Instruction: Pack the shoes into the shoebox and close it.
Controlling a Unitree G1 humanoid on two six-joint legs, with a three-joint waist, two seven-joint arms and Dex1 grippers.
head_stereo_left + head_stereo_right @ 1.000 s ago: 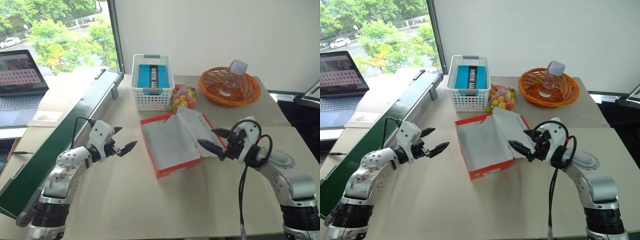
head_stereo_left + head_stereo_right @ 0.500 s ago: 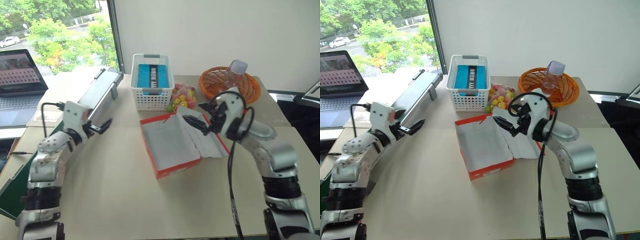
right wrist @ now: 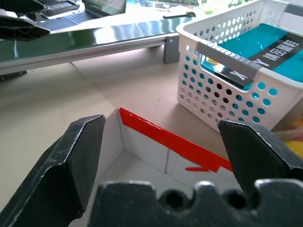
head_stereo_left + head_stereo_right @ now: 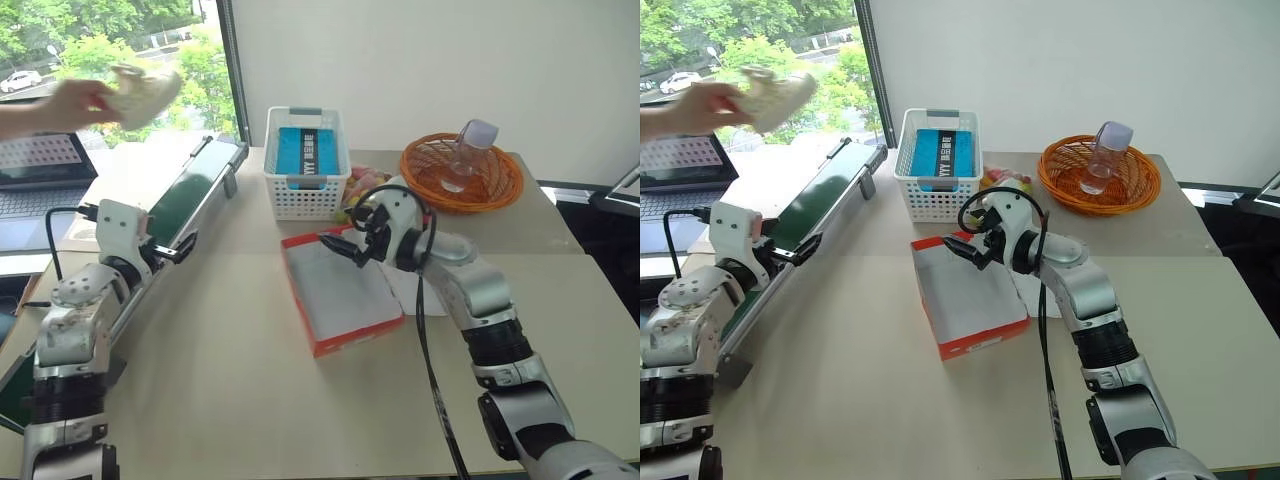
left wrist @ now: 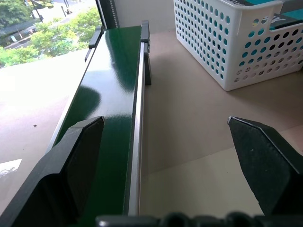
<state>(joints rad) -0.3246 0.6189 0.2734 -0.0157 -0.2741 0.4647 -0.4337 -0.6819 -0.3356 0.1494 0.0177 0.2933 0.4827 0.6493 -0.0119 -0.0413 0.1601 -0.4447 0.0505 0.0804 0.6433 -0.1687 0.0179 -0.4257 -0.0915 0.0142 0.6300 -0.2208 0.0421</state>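
While there's just one shoebox (image 4: 343, 295) open at mid-table, I count two baskets behind it: a white lattice basket (image 4: 305, 163) and an orange wicker basket (image 4: 461, 171) with a clear jar in it. One green conveyor (image 4: 170, 215) runs along the left. Only one shoe (image 4: 143, 90) is visible, blurry, up in a person's hand (image 4: 75, 103) at far left. Since a second ago the right gripper (image 4: 345, 245) swung over the box's back edge, fingers spread wide and empty; the left gripper (image 4: 180, 248) moved out to the conveyor, also gaping, holding nothing.
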